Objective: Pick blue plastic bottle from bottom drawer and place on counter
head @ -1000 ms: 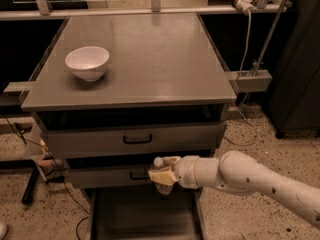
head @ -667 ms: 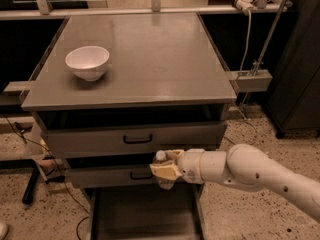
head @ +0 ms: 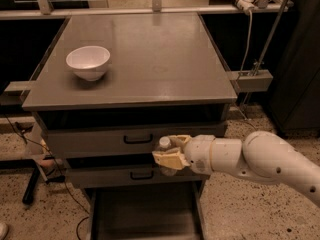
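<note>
— Where is the hand?

— The hand (head: 168, 153) hangs in front of the cabinet, level with the gap between the upper drawer front (head: 100, 143) and the lower drawer front (head: 105, 177). It comes in from the right on a thick white arm (head: 260, 159).

— Apart or together?

— Its beige fingers (head: 169, 159) are clamped on the blue plastic bottle (head: 164, 143). The bottle stands roughly upright in the grip. Its white cap pokes out above the fingers and a bit of clear body shows below them.

— So where does that leave the bottle?

— In the air, clear of the bottom drawer (head: 145, 211), which stands pulled out beneath it, dark floor showing. The bottle is below the front edge of the worktop (head: 160, 59), not resting on it.

— Anything on the worktop?

— A white bowl (head: 88, 62), upright, near the left side and well apart from the hand.

— And around the cabinet?

— Speckled floor (head: 235, 209) on both sides.
</note>
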Robot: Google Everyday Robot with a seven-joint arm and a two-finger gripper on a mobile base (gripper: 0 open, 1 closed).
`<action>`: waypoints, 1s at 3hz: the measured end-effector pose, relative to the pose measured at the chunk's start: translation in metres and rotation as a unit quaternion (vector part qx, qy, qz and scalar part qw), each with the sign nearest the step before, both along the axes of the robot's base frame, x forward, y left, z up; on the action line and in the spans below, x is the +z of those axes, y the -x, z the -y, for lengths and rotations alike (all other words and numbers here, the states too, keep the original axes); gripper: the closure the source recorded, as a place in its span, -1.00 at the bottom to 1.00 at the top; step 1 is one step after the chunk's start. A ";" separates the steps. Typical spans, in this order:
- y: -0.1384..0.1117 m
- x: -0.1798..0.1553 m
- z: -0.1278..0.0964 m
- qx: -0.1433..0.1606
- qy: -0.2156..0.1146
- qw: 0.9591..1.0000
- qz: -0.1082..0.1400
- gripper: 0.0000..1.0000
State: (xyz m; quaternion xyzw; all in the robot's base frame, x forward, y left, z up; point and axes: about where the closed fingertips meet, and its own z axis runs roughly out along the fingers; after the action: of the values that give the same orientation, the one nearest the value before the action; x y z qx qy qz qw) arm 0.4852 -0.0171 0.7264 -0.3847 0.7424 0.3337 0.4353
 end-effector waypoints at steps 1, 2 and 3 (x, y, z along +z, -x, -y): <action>0.000 0.000 0.000 0.000 0.000 1.000 0.000 1.00; 0.003 0.039 0.006 -0.007 0.011 1.000 0.020 1.00; 0.007 0.094 0.015 -0.025 0.017 0.998 0.059 1.00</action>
State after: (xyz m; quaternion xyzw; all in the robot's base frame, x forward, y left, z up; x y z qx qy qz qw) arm 0.4786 -0.0317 0.8202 -0.3923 0.7307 0.2867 0.4795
